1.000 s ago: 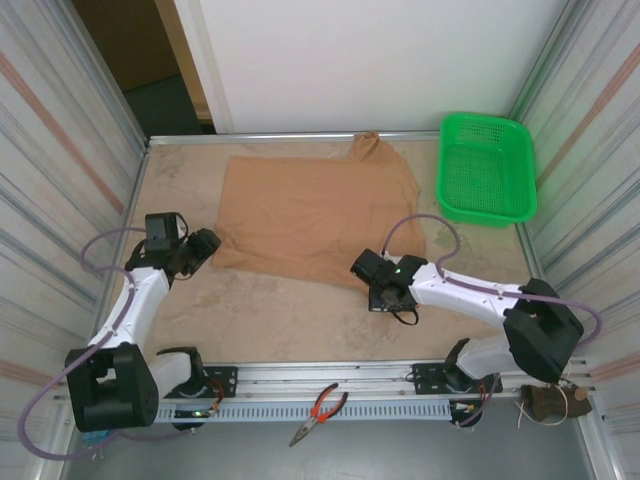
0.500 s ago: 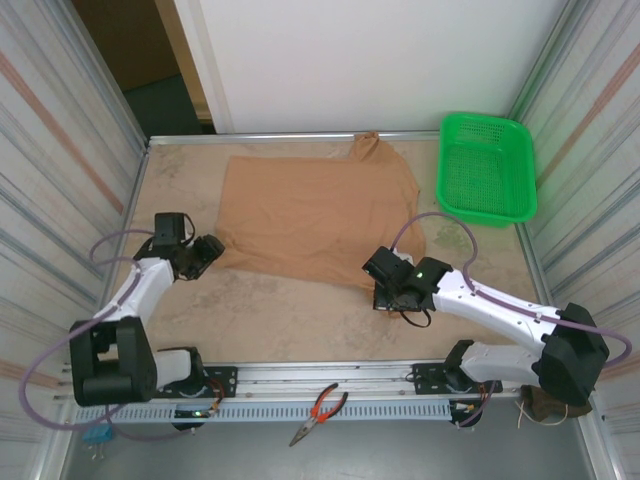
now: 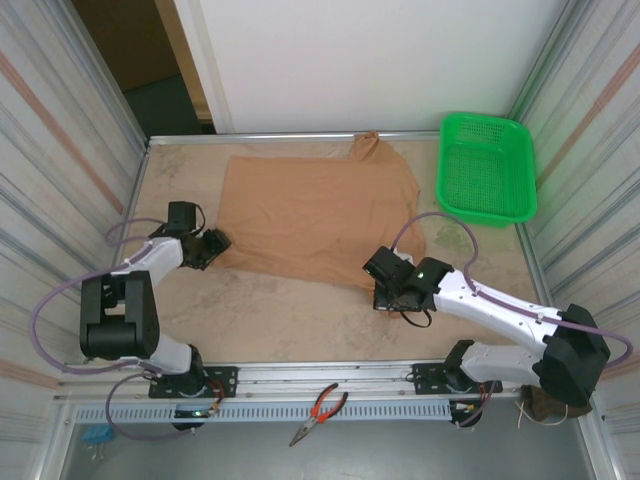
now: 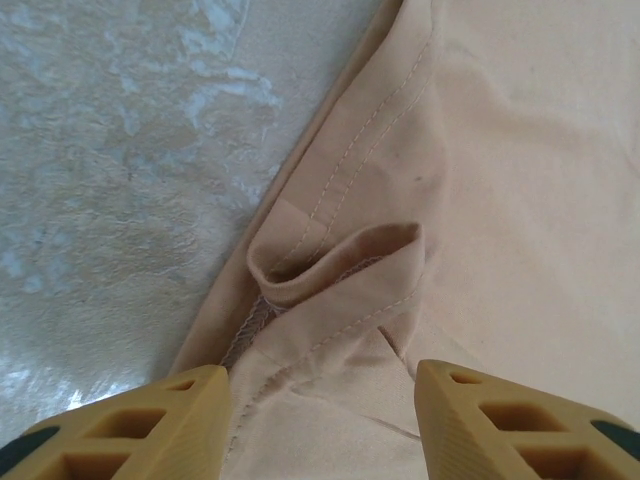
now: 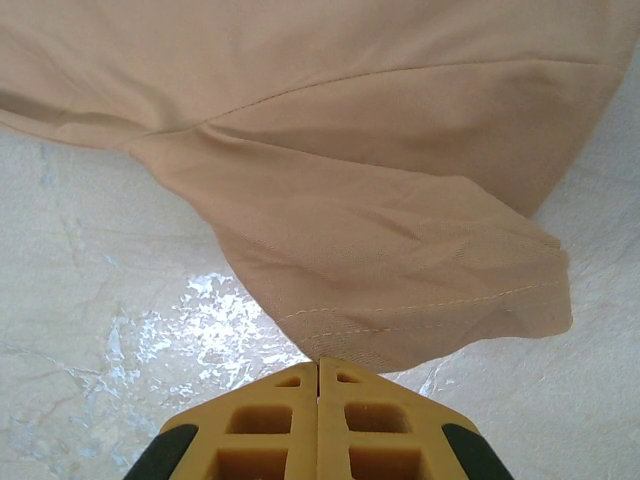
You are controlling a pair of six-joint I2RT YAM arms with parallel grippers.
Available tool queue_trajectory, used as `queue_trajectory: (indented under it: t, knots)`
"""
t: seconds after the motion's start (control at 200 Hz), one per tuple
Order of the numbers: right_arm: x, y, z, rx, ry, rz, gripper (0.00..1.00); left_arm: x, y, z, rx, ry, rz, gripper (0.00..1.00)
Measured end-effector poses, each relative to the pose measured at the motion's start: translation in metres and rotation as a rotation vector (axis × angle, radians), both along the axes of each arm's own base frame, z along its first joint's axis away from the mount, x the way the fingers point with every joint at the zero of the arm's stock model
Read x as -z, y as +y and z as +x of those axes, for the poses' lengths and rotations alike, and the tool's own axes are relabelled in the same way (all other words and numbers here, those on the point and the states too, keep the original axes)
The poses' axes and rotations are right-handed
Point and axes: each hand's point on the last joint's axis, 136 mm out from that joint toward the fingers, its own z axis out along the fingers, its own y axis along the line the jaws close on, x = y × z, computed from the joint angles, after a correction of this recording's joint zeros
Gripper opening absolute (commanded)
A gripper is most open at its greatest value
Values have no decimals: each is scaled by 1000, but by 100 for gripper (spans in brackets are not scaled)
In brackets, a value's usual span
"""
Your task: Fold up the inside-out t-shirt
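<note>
The inside-out t-shirt is plain tan with stitching in the same colour. The tabletop is mottled sandy beige with pale patches. The basket is bright green mesh. The left end effector and right end effector have yellow-orange fingers with black bases. The pliers have red-orange handles.

We are seeing the t-shirt as thin matt cloth, the tabletop faintly glossy, the basket plastic mesh.

Overhead overview; wrist close-ups over shared t-shirt
</note>
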Motion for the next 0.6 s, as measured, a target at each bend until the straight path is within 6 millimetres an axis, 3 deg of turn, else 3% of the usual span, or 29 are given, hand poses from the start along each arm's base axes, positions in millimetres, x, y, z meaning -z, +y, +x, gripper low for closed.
queue_trajectory:
  t: [0.03,0.15,0.261,0.366,0.471,0.596]
  knots:
    - [0,0,0,0,0,0,0,2,0,0,1,3,2,42]
    - [0,0,0,0,0,0,0,8,0,0,7,19,6,0]
    - [-6,0,1,-5,-4,2,0,6,0,4,25,16,19,0]
    - [-30,1,9,-15,-43,29,0,-11,2,12,35,-27,35,0]
    - [-68,-1,27,-5,-123,83,0,-52,5,17,34,-125,45,0]
    - [-122,-10,49,7,-243,145,0,-122,10,21,32,-306,65,0]
